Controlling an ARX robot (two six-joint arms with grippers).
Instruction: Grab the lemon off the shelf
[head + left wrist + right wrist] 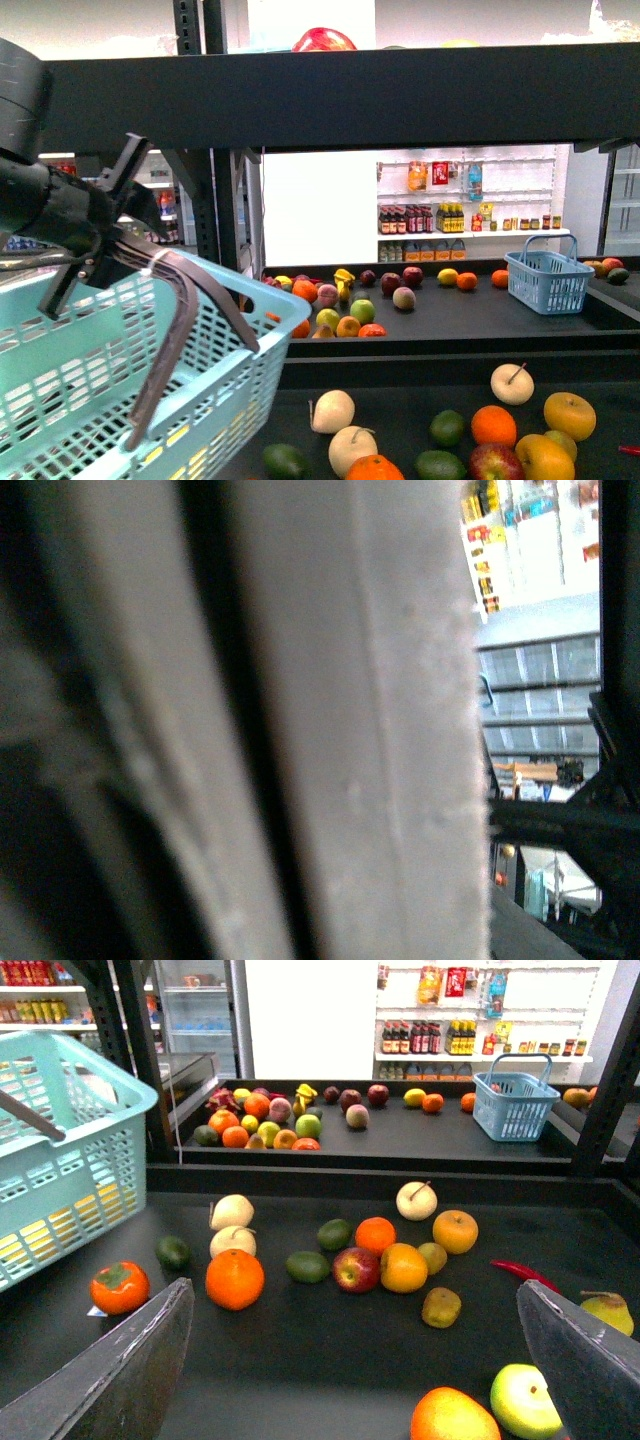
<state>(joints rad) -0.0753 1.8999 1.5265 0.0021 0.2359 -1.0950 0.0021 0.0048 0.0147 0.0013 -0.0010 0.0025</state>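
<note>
Lemon lies on shelf — right gripper wide open, empty; left's jaws unclear.

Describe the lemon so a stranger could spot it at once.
Look at the black shelf and go to its far tray, where a small blue basket stands on the right. Left of the basket lies an orange, and the lemon sits right beside it on the side away from the basket. It is plain yellow and smooth, while its neighbour is orange.
</note>
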